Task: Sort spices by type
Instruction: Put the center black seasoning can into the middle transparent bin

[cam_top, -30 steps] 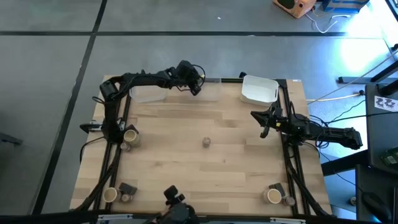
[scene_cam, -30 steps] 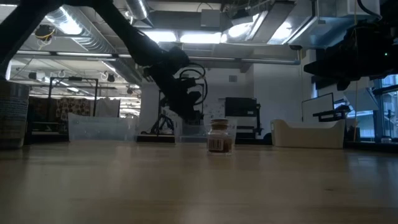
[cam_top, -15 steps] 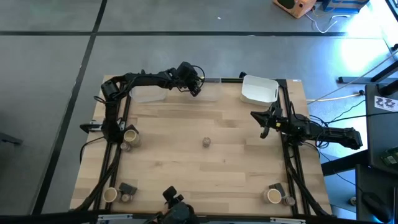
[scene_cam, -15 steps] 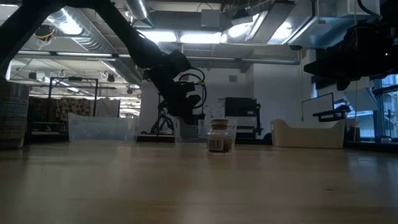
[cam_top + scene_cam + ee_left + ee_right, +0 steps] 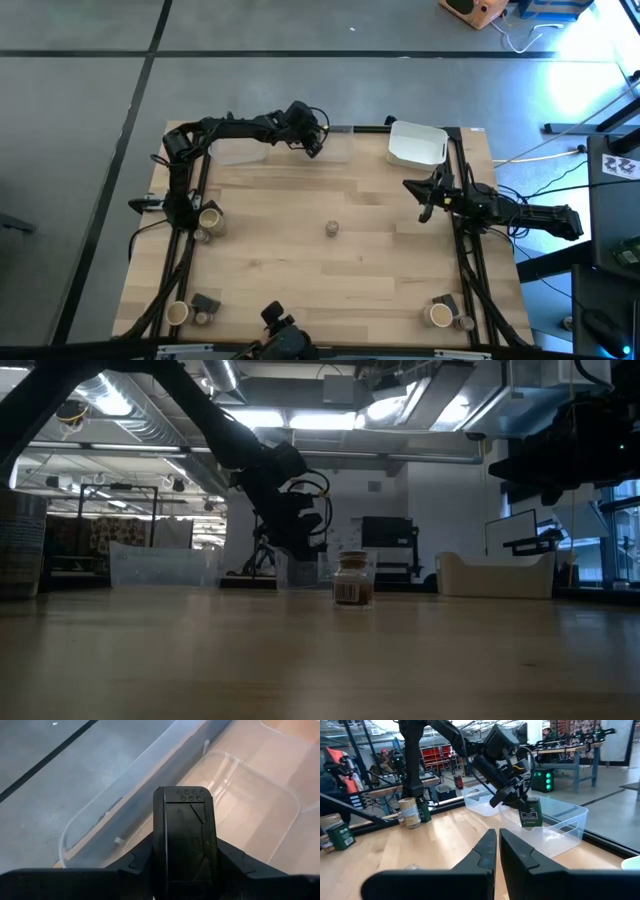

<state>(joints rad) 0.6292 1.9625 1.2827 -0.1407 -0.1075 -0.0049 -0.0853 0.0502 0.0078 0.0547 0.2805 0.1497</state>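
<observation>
- Landmark for everything here is the clear tub [image 5: 338, 147] sitting in the middle of the table's [image 5: 300, 260] far edge.
- Left gripper [image 5: 315, 145] hangs right over that tub, pinching a dark grey boxy block [image 5: 531, 815] between its fingers. The right wrist view shows it best: the block dangles just above the tub's open top, green label facing out.
- In the left wrist view that same block [image 5: 185, 840] fills the middle of the shot, with the tub [image 5: 250, 805] spread out below it. Looks like nothing inside the tub, as far as I can see.
- A second clear tub [image 5: 238, 151] sits just to the left of the landmark tub, and a white tub [image 5: 417, 144] sits off to its right, near the table's far right corner.
- Right gripper [image 5: 426, 204] waits well to the right of the clear tub and nearer the camera side, off the table surface, fingers pressed together with nothing in them.
- One small brownish-pink round jar [image 5: 332, 229] stands alone mid-table, well in front of the clear tub. The low view has it upright [image 5: 352, 580].
- Other spices are parked around the table edges, far from the tub: a tan cylinder [image 5: 209, 218] at the left edge, another tan cylinder [image 5: 177, 313] plus a grey block [image 5: 207, 301] at the near left corner, and a third tan cylinder [image 5: 440, 316] at the near right corner.
</observation>
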